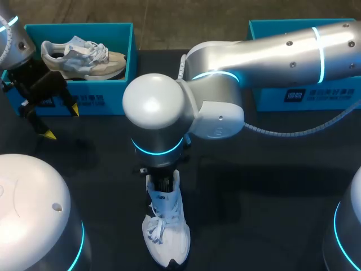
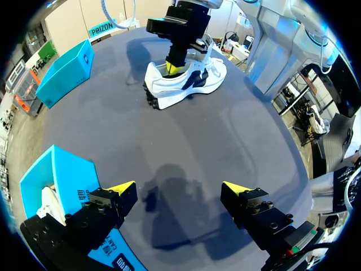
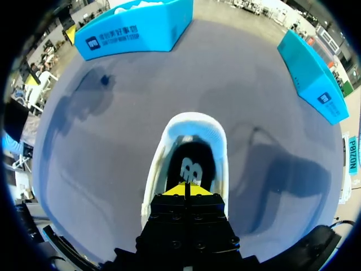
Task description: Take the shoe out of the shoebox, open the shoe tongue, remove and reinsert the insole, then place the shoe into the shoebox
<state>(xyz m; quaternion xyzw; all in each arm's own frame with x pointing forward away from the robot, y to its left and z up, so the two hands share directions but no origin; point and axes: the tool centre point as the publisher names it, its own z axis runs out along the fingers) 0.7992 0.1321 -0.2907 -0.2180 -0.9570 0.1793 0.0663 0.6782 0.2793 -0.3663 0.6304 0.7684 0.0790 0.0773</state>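
Note:
A white laced shoe [image 1: 167, 228] lies on the dark table near the front middle, out of the box. My right gripper [image 1: 163, 182] stands over its heel opening. In the right wrist view its yellow fingertips [image 3: 186, 189] are pressed together, shut, inside the shoe [image 3: 194, 125], just above the dark insole [image 3: 190, 165] lying flat in it. The left wrist view shows the same shoe [image 2: 189, 84] with the right gripper [image 2: 175, 68] dipped into it. My left gripper [image 1: 62, 123] hangs open in front of the blue shoebox [image 1: 107, 96] at the back left, its fingers [image 2: 121, 188] wide apart and empty.
The back-left shoebox holds another pale sneaker [image 1: 82, 56]. A second blue box [image 1: 307, 96] stands at the back right, partly under my right arm. Bare dark table [image 2: 186, 152] lies between the left gripper and the shoe.

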